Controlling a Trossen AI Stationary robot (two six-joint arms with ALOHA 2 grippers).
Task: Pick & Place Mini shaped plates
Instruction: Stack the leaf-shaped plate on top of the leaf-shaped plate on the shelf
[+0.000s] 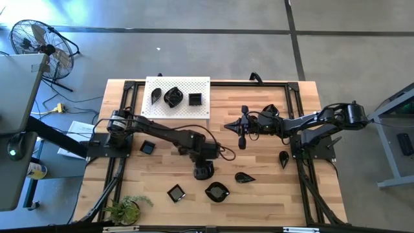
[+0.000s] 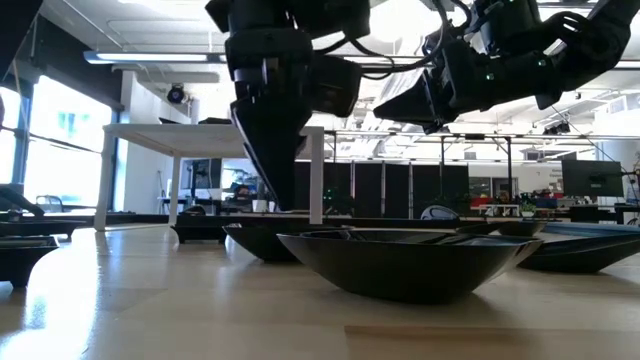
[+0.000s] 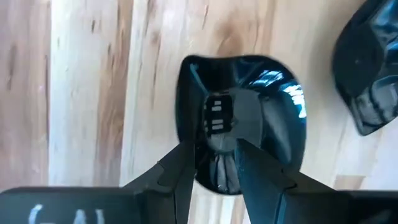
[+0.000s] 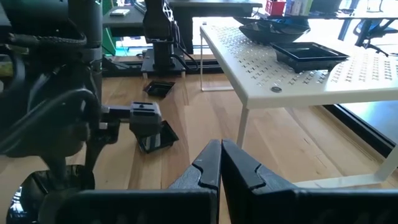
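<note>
**Over the front plate, fingers straddling its rim**

Near the table's front middle, I have the left gripper (image 3: 214,165) poised above a rounded black plate (image 3: 249,118), fingers parted either side of its rim, not yet gripping, so I can pinch the thin edge. My right gripper (image 4: 221,163) waits clenched and empty mid-table. Three plates sit on the white board (image 1: 200,110); others lie scattered.

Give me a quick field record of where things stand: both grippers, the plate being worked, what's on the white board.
left gripper: over a rounded plate on the table's front middle, fingers straddling its rim, not clamped
right gripper: shut, empty, waiting above mid-table
white board: holds three plates, among them a square plate
table: more plates lie loose, including a wavy plate
</note>
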